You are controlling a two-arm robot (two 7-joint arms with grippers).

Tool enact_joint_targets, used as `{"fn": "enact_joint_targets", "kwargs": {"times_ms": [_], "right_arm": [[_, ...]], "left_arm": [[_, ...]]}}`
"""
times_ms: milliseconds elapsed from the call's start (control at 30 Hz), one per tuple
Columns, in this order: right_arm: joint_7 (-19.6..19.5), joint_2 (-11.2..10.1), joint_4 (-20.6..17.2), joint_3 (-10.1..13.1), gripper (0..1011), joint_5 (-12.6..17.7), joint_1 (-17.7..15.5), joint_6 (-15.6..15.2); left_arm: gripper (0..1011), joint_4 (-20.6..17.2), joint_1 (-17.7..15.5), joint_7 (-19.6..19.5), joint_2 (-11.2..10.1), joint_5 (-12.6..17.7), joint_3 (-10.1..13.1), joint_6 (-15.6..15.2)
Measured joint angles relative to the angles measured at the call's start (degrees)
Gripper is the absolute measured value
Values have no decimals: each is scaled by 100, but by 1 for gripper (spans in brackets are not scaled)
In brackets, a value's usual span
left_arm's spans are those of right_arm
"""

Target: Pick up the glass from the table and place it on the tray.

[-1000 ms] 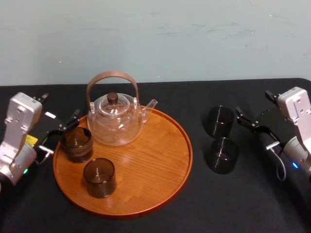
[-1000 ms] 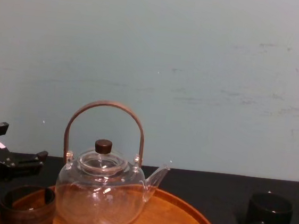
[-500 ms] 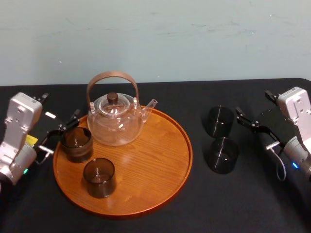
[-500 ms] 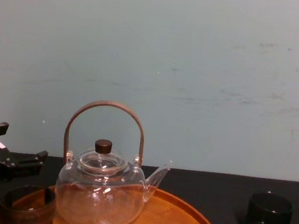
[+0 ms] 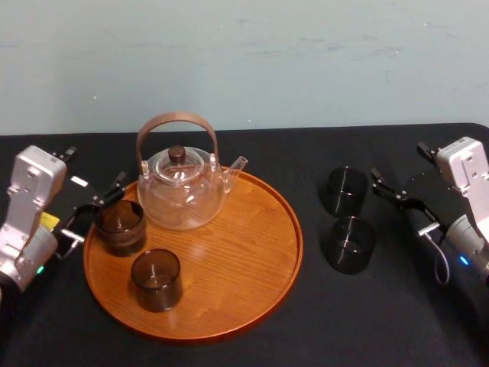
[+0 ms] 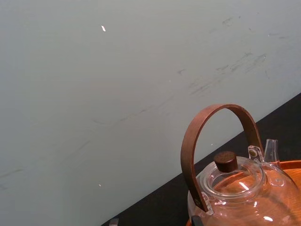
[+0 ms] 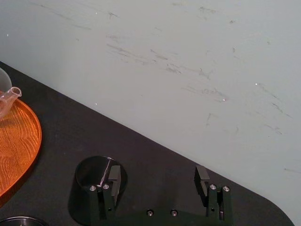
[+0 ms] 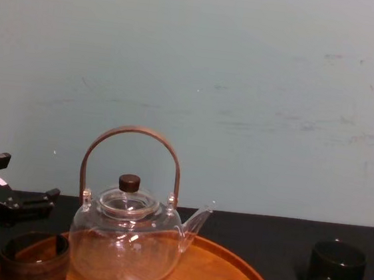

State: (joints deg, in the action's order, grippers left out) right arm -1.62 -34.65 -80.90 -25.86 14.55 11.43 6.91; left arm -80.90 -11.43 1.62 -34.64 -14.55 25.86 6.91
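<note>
In the head view, two dark glasses stand upright on the counter (image 5: pixel 306 329), right of the tray (image 5: pixel 244 252) and apart from its rim. They are the far glass (image 5: pixel 344 191) and the near glass (image 5: pixel 349 245), very close to one another. The right gripper (image 5: pixel 397 160) hangs just right of the far glass, with its jaws spread and turned toward it, so we judge this arm to be much the nearer one. The left gripper (image 5: pixel 96 164) is at the left rim of the tray, jaws also spread, beside a tray glass (image 5: pixel 120 227).

The left wrist view looks over the glass teapot (image 6: pixel 235 188) toward the wall. We think this arm has no part in the coming move.

In the right wrist view the jaws are wide apart with nothing between them. The far glass (image 7: pixel 91 176) stands just behind one finger (image 7: pixel 114 176), on the tray side, not in the gap. The coming move turns on this offset, in our judgement. The jaws must first shift left, toward the tray, until the glass is centred, and only then advance. The near glass is close by and could be knocked.

In the chest view the far glass (image 8: pixel 336 263) stands at the right with its long axis vertical, so a grip from the side across its round wall should fit.
</note>
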Motion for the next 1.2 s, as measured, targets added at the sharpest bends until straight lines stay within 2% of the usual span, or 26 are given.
{"fn": "enact_joint_targets", "kwargs": {"times_ms": [233, 400, 633, 867, 1067, 1200], "right_arm": [[175, 4, -19, 57, 1002, 24, 4, 14], [310, -20, -169, 155, 1003, 45, -46, 25], [556, -117, -642, 348, 1002, 255, -290, -125], [617, -250, -1128, 445, 1003, 272, -567, -385], [608, -418, -1744, 591, 1002, 243, -1016, -622], [600, -480, -2001, 653, 1003, 224, -1243, -744]], "left_arm": [[1001, 0, 0, 0, 0, 0, 0, 0], [1002, 0, 0, 0, 0, 0, 0, 0], [1001, 0, 0, 0, 0, 0, 0, 0], [1001, 0, 0, 0, 0, 0, 0, 0], [1001, 0, 0, 0, 0, 0, 0, 0], [1001, 0, 0, 0, 0, 0, 0, 0]]}}
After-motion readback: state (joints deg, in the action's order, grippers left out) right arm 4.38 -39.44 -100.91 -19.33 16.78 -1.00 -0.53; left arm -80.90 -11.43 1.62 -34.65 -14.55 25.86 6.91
